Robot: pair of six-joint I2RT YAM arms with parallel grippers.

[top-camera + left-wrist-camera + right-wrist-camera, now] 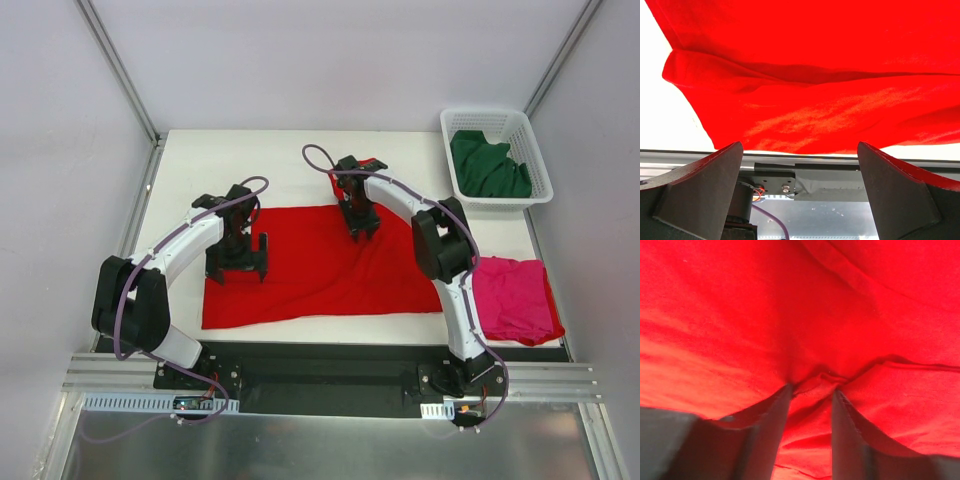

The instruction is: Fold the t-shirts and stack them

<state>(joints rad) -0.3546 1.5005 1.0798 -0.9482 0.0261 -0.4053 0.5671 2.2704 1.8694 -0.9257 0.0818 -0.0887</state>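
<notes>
**Shirts: stack already begun**

We list the red t-shirt (310, 280) spread open mid-table. The right gripper (362, 228) is closing on a pucker of it, and the left gripper (237, 268) gapes above its left side. The magenta t-shirt (515, 300) lies apart, right. The green t-shirt (488, 168) is heaped in the basket (485, 112). We judge most folding remains.

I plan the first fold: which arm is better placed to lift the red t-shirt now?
Probably right: the right pincer is closing on a ridge of the red t-shirt, while the left pincer hangs open above the cloth, gripping nothing.
</notes>
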